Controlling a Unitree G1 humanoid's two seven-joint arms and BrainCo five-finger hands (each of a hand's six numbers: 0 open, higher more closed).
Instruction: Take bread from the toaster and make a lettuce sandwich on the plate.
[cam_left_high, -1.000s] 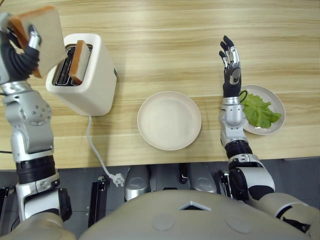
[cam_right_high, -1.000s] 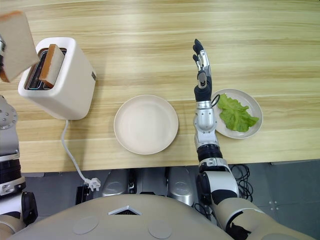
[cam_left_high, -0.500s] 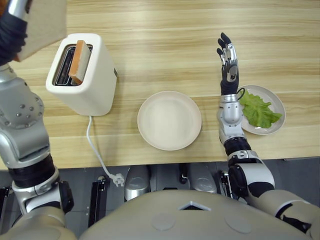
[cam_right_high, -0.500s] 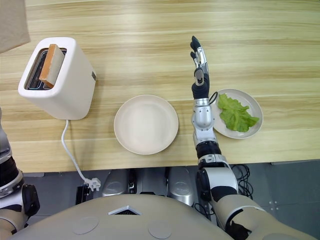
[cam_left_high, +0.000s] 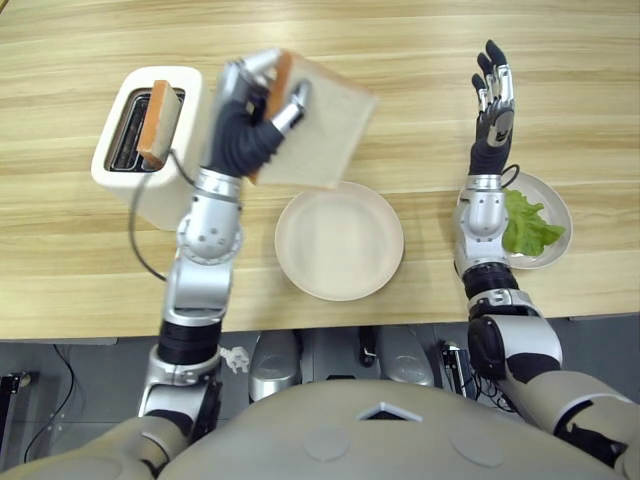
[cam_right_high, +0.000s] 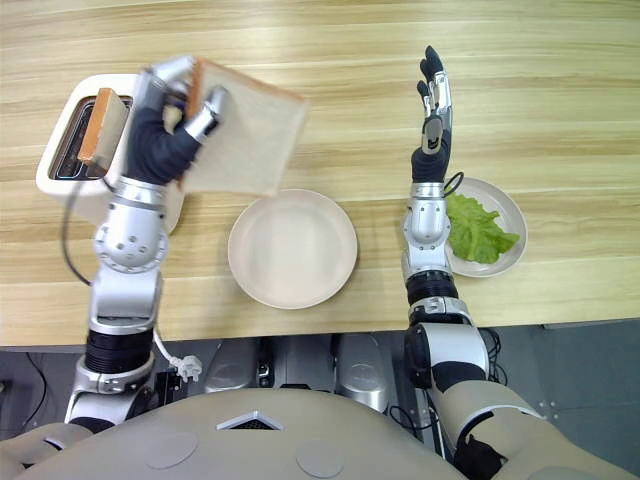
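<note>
Your left hand (cam_left_high: 245, 125) is clamped on a bread slice (cam_left_high: 322, 125), tilted in the air over the plate's (cam_left_high: 339, 241) far edge, beside the toaster (cam_left_high: 205, 205). A second slice (cam_left_high: 158, 122) sits in the slot. Your right hand (cam_left_high: 492, 105) has its fingers straight and holds nothing, next to the lettuce (cam_left_high: 530, 225) dish (cam_left_high: 556, 205).

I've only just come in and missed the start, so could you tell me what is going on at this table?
The robot is partway through making a sandwich. Its left robot hand grips a slice of bread, held tilted in the air beside the toaster and over the far edge of the empty plate. A second slice stands in the toaster's slot. The right robot hand is raised with fingers straight, holding nothing, next to the small plate carrying the lettuce.
</note>
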